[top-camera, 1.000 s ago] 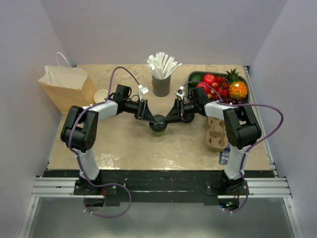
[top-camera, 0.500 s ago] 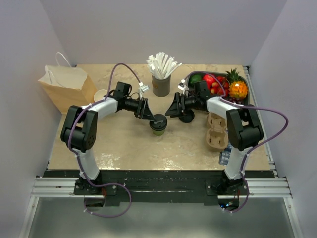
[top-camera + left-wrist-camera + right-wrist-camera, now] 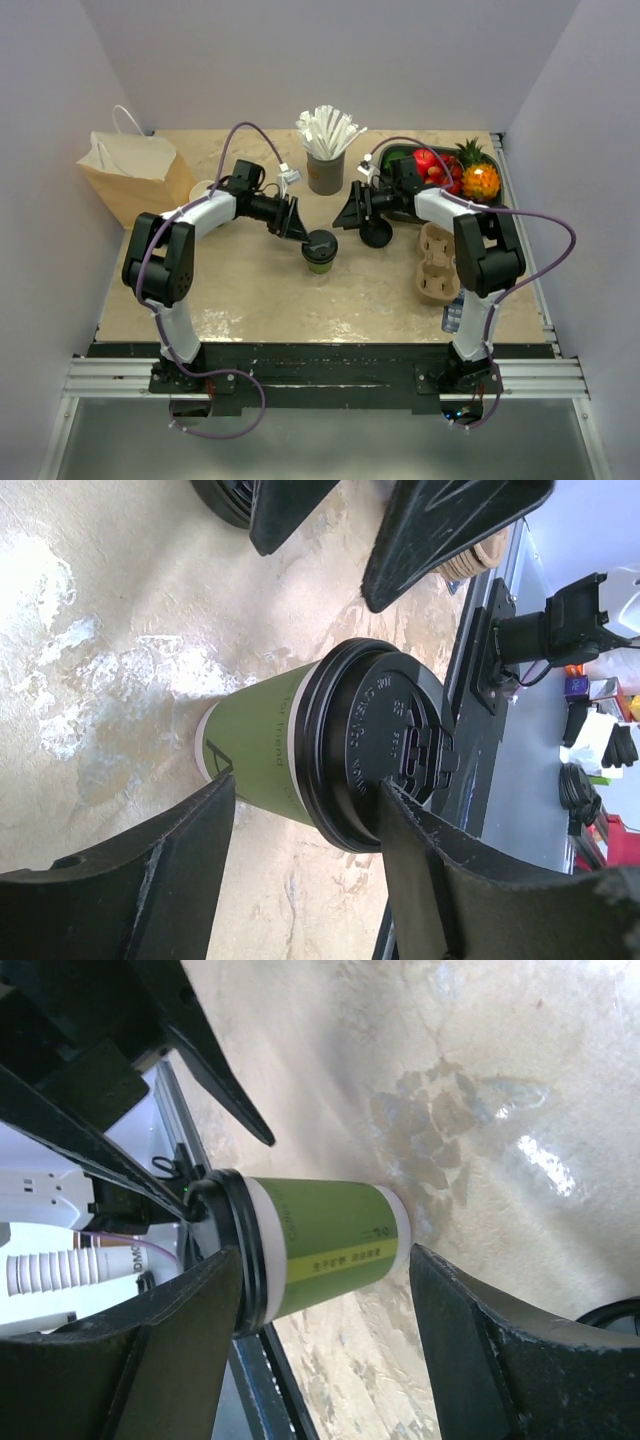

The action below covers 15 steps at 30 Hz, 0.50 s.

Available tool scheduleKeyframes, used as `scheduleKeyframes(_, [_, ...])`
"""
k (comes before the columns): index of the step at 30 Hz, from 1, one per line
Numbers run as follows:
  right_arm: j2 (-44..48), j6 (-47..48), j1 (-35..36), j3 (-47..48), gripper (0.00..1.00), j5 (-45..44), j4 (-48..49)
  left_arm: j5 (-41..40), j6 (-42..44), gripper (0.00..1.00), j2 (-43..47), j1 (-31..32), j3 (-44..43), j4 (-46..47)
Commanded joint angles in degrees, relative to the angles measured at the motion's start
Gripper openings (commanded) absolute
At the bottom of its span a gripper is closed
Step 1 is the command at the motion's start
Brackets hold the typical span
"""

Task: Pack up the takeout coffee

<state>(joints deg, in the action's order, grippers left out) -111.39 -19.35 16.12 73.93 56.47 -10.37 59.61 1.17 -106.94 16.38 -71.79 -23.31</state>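
Observation:
The takeout coffee (image 3: 320, 255), a green cup with a cream band and a black lid, stands upright mid-table. It also shows in the left wrist view (image 3: 265, 750) and the right wrist view (image 3: 330, 1240). My left gripper (image 3: 299, 230) is open at the cup's upper-left side and rolled on its side. In its own view (image 3: 306, 783) one finger crosses the lid's rim and the other is low by the base; I cannot tell whether they touch. My right gripper (image 3: 348, 215) is open and stands apart to the cup's right, with the cup ahead of its fingertips (image 3: 325, 1252).
A brown paper bag (image 3: 135, 175) stands at the far left with a pale cup (image 3: 203, 190) beside it. A grey cup of white straws (image 3: 326, 165) is behind the coffee. A fruit tray (image 3: 400, 152) and a cardboard cup carrier (image 3: 435, 262) are on the right. A black round piece (image 3: 376, 236) lies under the right gripper.
The right gripper has opened and moved toward the back, away from the cup. The left gripper has edged slightly away. The cup has stayed in place.

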Motion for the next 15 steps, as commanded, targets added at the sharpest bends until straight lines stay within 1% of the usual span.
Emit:
scheduleKeyframes(1, [-0.8,2.4,0.1,2.4,0.7,-0.7,-1.9,0.4,0.3,0.63,0.8,-0.6,-1.5,0.1])
scheduleKeyframes(5, [-0.8,2.4,0.1,2.4,0.69,-0.7,-1.9,1.6,-0.7,0.62,0.0,-0.6,-2.3,1.1])
scheduleKeyframes(12, [-0.8,1.0,0.3,1.9,0.7,2.0,-0.6,2.1,-0.7,0.62,-0.5,-0.6,-2.2,1.7])
scheduleKeyframes(15, [-1.5,1.2,0.6,2.0,0.71,2.1,-0.8,2.3,-2.9,0.62,-0.6,-0.6,-2.1,2.7])
